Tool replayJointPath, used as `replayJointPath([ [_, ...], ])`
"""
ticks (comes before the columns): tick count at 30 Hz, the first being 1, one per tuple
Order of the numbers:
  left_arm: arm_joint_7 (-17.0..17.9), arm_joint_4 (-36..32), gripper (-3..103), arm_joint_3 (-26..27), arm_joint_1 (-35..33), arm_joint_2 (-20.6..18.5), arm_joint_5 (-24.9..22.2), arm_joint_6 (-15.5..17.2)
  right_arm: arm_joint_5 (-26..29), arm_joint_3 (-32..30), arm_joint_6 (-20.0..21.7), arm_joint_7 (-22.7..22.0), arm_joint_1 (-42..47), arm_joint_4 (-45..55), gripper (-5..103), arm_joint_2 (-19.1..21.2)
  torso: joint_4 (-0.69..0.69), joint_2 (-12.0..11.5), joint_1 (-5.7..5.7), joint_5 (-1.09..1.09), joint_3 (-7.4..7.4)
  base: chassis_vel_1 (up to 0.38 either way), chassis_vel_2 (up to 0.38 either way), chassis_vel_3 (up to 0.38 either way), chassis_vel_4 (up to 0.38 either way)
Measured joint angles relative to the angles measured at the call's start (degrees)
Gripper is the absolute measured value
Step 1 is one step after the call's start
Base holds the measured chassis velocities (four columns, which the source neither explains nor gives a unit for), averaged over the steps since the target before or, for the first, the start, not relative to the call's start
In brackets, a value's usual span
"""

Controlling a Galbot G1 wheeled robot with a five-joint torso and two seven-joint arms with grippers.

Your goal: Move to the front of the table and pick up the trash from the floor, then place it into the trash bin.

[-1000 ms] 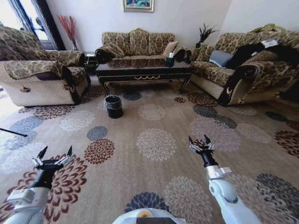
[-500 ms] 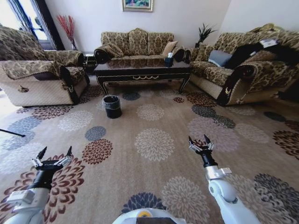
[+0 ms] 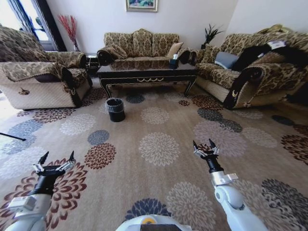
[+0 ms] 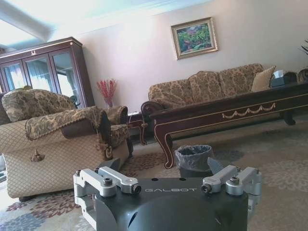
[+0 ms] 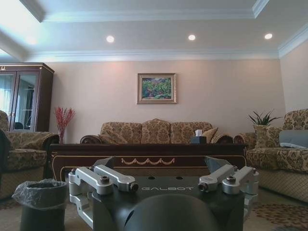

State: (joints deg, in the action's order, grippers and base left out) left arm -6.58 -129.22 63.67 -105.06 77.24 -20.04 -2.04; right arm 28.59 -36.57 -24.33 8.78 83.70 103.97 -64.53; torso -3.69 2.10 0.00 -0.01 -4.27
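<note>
The table (image 3: 147,72) stands far ahead across the floor (image 3: 159,149), dark and glossy with gold trim. The trash bin (image 3: 115,109) sits on the carpet just before the table's left legs, black with a bag over its rim. I cannot make out any trash on the patterned floor. My left gripper (image 3: 57,156) hangs open low on the left. My right gripper (image 3: 202,144) is open low on the right, and both hold nothing. The left wrist view shows the trash bin (image 4: 194,159) beside the table (image 4: 226,108). In the right wrist view the trash bin (image 5: 41,199) stands before the table (image 5: 144,155).
An armchair (image 3: 38,77) stands left of the table, a sofa (image 3: 139,45) behind it and a long sofa (image 3: 250,72) on the right. A thin dark rod (image 3: 12,136) lies at the left edge. Wide open carpet lies between me and the table.
The whole head picture has shifted slightly, so the camera has moved a little. Both arms keep the same pose with their grippers open.
</note>
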Motion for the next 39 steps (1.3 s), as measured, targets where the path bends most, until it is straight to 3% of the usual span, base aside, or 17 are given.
replayJointPath([
  [6, 0.15, 0.27, 100, -0.48, 0.3, 0.05, 0.13, 0.37, -0.12, -0.02, -0.23, -0.6, -0.11, -0.07, 100, 0.04, 0.01, 0.0, 0.0, 0.0, 0.01, 0.104, -0.124, -0.117, 0.136],
  [14, 1.16, 0.42, 100, -0.87, 0.39, 0.03, 0.01, 1.11, -0.44, 0.35, 1.51, -4.59, -0.14, 1.14, 100, 0.03, 0.01, 0.0, 0.0, 0.01, -0.01, 0.037, -0.062, -0.072, 0.037],
  [39, 3.81, 0.08, 100, -0.8, 0.37, -0.1, -1.36, 1.55, -0.27, 0.28, 2.51, -4.22, 0.09, 1.69, 100, 0.13, 0.0, -0.01, 0.0, 0.01, 0.0, 0.0, 0.0, 0.0, 0.0],
])
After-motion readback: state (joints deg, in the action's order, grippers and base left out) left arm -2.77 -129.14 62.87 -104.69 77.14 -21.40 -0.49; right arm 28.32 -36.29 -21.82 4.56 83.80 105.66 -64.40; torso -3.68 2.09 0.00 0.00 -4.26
